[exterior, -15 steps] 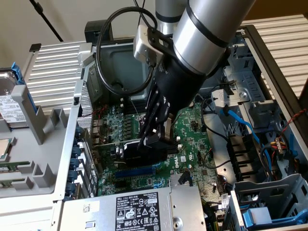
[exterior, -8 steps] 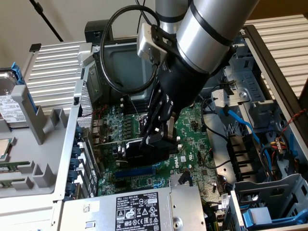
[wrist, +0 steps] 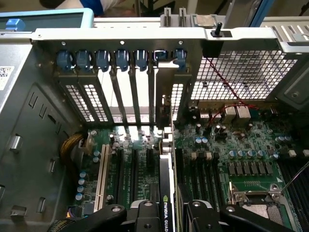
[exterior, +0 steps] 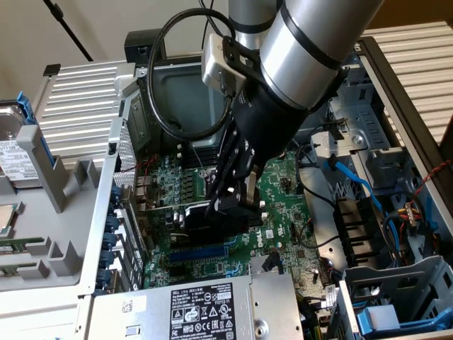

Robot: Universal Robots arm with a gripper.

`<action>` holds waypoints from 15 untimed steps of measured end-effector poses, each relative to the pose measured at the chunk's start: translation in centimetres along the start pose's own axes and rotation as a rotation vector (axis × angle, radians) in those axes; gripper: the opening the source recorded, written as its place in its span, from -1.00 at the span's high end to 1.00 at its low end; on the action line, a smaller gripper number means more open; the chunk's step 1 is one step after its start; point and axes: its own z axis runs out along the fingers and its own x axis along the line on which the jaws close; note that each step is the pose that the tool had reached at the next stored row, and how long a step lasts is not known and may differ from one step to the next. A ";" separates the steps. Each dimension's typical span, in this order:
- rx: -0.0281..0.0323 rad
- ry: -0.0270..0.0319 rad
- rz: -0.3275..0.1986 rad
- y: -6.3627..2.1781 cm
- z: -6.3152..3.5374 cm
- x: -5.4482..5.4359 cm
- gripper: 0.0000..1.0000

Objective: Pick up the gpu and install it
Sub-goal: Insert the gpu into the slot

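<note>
**A:** Where is the gpu?

**B:** The gpu [wrist: 165,188] is down inside the case [wrist: 120,33]. It stands on edge just over the motherboard [wrist: 231,145], in line with the row of expansion slots. Its silver bracket [wrist: 167,137] sits close against the rear wall, at a gap between the slot covers.

**A:** And the grip?

**B:** The gripper [exterior: 233,204] has it. The fingers [wrist: 145,215] are clamped on either face of the card, near the end away from the bracket.

**A:** So which step is this?

**B:** Installing, I'd judge. The pick-up is done and the card is at the slot, but I can't tell whether its edge is fully home.

**A:** What does seating it call for?

**B:** A straight push toward the board. The card has to be upright, its edge square to the slot, and the bracket running true into that gap. If it tilts, it would likely bind on a neighbouring cover.

**A:** Counts?

**B:** One gpu, one gripper, one motherboard. Along the rear wall I make it seven blue clips [wrist: 121,59]. There is one white slot [wrist: 103,169] near the card. In the exterior view there is one long blue slot [exterior: 205,250] beside it and one labelled power supply [exterior: 205,308]. I can't count the perforated covers surely, because some are edge-on.
</note>
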 end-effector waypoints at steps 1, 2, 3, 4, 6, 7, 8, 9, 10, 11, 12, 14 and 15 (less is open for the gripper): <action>-0.0001 -0.0001 0.000 0.00 0.00 0.0 0.47; -0.0001 -0.0008 0.001 -0.02 0.00 0.1 0.47; -0.0001 -0.0017 0.002 -0.02 -0.01 0.2 0.47; -0.0001 -0.0025 0.004 -0.02 -0.01 0.3 0.47; -0.0003 -0.0044 0.006 -0.02 -0.01 0.4 0.47; -0.0004 -0.0057 0.008 -0.02 -0.01 0.4 0.47; -0.0005 -0.0071 0.010 -0.02 -0.02 0.4 0.47; -0.0006 -0.0089 0.013 -0.02 -0.02 0.4 0.47; -0.0007 -0.0105 0.015 -0.03 -0.02 0.4 0.47; -0.0006 -0.0115 0.016 -0.03 -0.01 0.4 0.47; -0.0007 -0.0116 0.017 -0.03 -0.01 0.4 0.47; -0.0007 -0.0115 0.017 -0.03 -0.02 0.5 0.47; -0.0007 -0.0115 0.017 -0.03 -0.01 0.5 0.47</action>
